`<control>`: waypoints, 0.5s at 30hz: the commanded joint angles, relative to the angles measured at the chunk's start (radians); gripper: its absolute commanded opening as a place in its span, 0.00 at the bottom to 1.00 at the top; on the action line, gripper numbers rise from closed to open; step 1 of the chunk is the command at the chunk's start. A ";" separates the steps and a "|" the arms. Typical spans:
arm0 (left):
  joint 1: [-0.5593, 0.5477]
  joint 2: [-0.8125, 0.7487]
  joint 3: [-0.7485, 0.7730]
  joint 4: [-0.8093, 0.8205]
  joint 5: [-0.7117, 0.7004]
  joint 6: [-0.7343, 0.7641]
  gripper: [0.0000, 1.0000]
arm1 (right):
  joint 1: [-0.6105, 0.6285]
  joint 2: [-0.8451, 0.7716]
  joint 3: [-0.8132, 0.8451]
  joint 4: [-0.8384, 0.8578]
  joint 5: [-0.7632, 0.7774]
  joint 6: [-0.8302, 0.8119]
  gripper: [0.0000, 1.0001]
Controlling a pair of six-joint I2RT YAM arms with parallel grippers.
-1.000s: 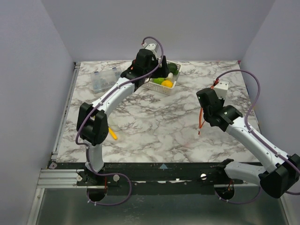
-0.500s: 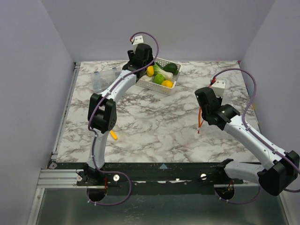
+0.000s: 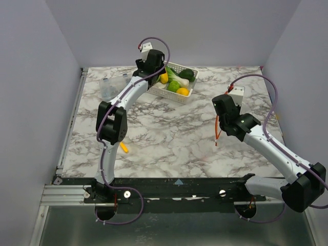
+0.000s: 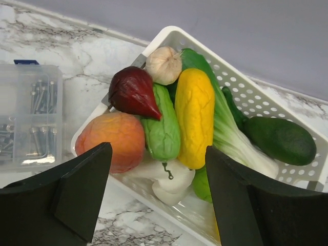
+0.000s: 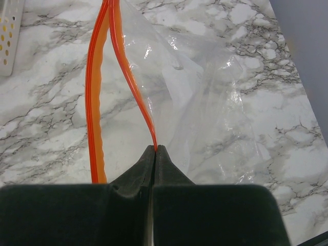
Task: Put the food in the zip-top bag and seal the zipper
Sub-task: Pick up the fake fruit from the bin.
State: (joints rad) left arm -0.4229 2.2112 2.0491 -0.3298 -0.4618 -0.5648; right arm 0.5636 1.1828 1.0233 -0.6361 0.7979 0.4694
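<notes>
The food lies in a white slotted basket (image 4: 241, 84) at the back of the table (image 3: 177, 82): a yellow piece (image 4: 195, 115), a light green piece (image 4: 161, 128), an orange peach (image 4: 110, 141), a dark purple piece (image 4: 132, 92), a garlic bulb (image 4: 164, 64) and a dark green avocado (image 4: 279, 139). My left gripper (image 4: 156, 197) is open and empty, above the left rear part of the basket. My right gripper (image 5: 155, 149) is shut on the red-orange zipper (image 5: 130, 77) of the clear zip-top bag (image 5: 205, 97), holding one side of the mouth apart from the other strip (image 5: 95, 97).
A clear compartment box (image 4: 28, 120) with screws sits left of the basket (image 3: 114, 87). A small yellow-handled tool (image 3: 123, 147) lies by the left arm's base. The bag's zipper shows under the right wrist (image 3: 217, 130). Purple-grey walls close in the table.
My left arm has drawn back from over the basket to its left rear edge, uncovering the food. My right arm has shifted slightly left with the bag's zipper.
</notes>
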 commanded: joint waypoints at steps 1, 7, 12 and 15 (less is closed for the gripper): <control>0.044 -0.040 -0.052 -0.016 -0.018 -0.034 0.76 | 0.000 0.009 0.003 0.024 -0.019 -0.005 0.00; 0.084 0.019 0.014 -0.089 0.112 -0.093 0.77 | 0.001 0.008 0.008 0.028 -0.033 0.001 0.01; 0.085 0.060 0.053 -0.113 0.151 -0.135 0.76 | 0.001 0.014 0.008 0.029 -0.038 0.005 0.01; 0.085 0.056 0.033 -0.124 0.121 -0.170 0.76 | 0.001 0.013 0.009 0.029 -0.047 0.008 0.01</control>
State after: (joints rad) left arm -0.3283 2.2482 2.0739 -0.4061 -0.3603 -0.6727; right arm 0.5636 1.1870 1.0233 -0.6239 0.7692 0.4702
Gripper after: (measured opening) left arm 0.764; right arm 0.008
